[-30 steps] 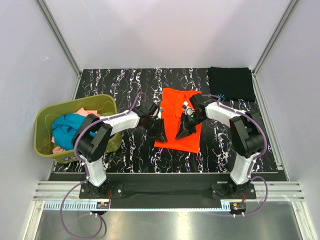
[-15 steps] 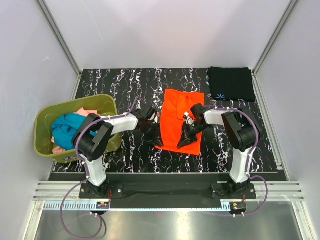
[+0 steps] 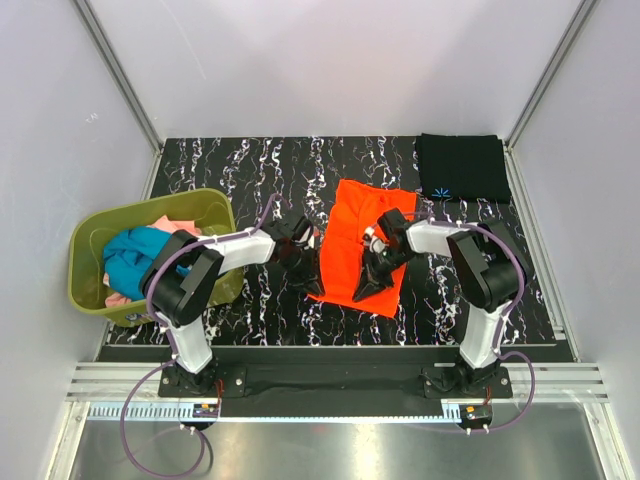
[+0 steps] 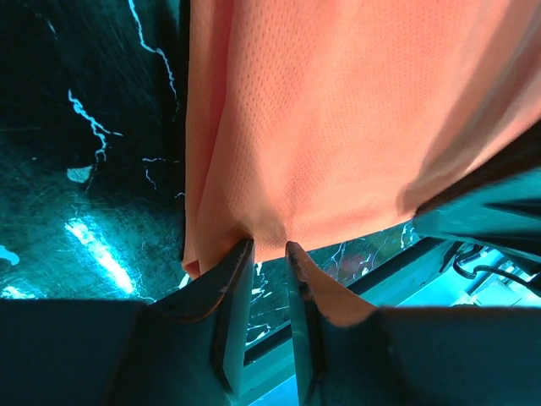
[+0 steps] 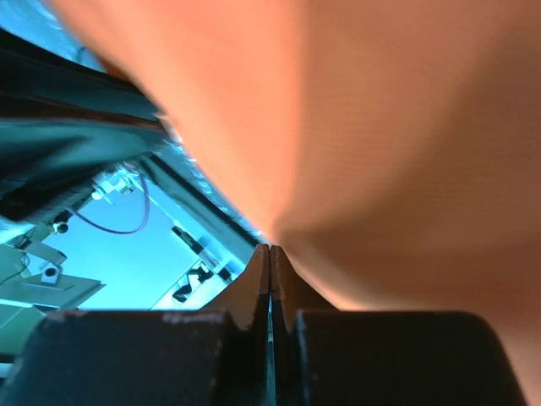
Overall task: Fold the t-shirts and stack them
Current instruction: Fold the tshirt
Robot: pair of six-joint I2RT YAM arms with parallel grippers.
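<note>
Left gripper (image 3: 304, 268): it was closed to a narrow slit on the left edge of the orange t-shirt (image 3: 352, 238). In the left wrist view the cloth ended at the tips of the fingers, with bare table showing in the gap between them.
Right gripper (image 3: 371, 282): its jaws were pressed tight together with no gap, pinching the same shirt at its near right part. In the right wrist view the cloth gathered to a point at the tips of the fingers (image 5: 254, 292).
Arms: both reached inward from their bases and met at the shirt, the left at its left side and the right on its near right half.
Orange t-shirt: it lay partly folded in the middle of the table (image 3: 250, 165), a long shape running away from the arms. How far the gripped edges were raised off the surface could not be told from above.
Black t-shirt (image 3: 462, 160): it sat as a folded rectangle at the far right corner — well apart from the orange one, with a small light-blue mark (image 3: 443, 191) near its front edge.
Basket (image 3: 150, 206): it was olive-green and stood at the left edge of the table, beside the left arm.
Basket contents: a teal shirt (image 3: 135, 255) was bundled inside, with pink cloth (image 3: 172, 226) showing around it.
Table: black with white marbling.
</note>
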